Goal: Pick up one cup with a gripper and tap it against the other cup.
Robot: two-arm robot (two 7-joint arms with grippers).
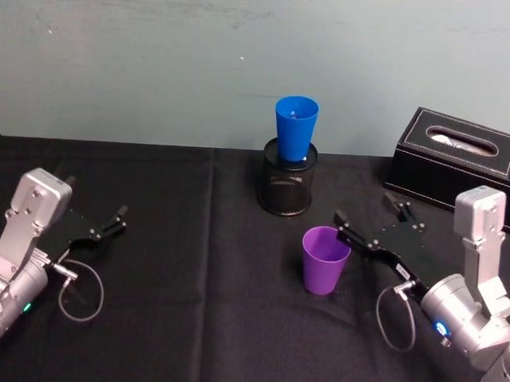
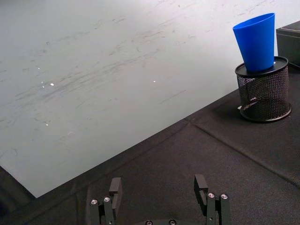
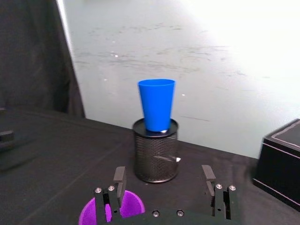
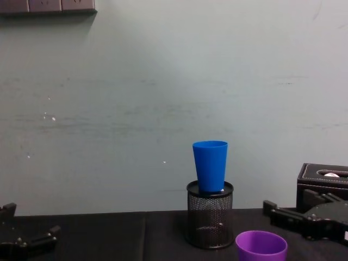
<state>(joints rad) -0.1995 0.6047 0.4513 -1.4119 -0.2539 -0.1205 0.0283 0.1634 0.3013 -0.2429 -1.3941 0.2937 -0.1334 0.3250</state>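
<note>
Head view is showing the right gripper [image 1: 369, 223] sitting spread and empty just beside the purple cup [image 1: 324, 260], its near finger almost touching the rim, so it is needing to straddle the wall squarely before closing; blue cup [image 1: 295, 128] is standing ahead on the mesh holder [image 1: 286, 186]; left gripper [image 1: 108, 222] is parked.

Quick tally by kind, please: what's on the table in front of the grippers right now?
Cups: 2, purple cup and blue cup
Mesh pen holder: 1, the blue cup standing on it
Black tissue box: 1
Total: 4
</note>
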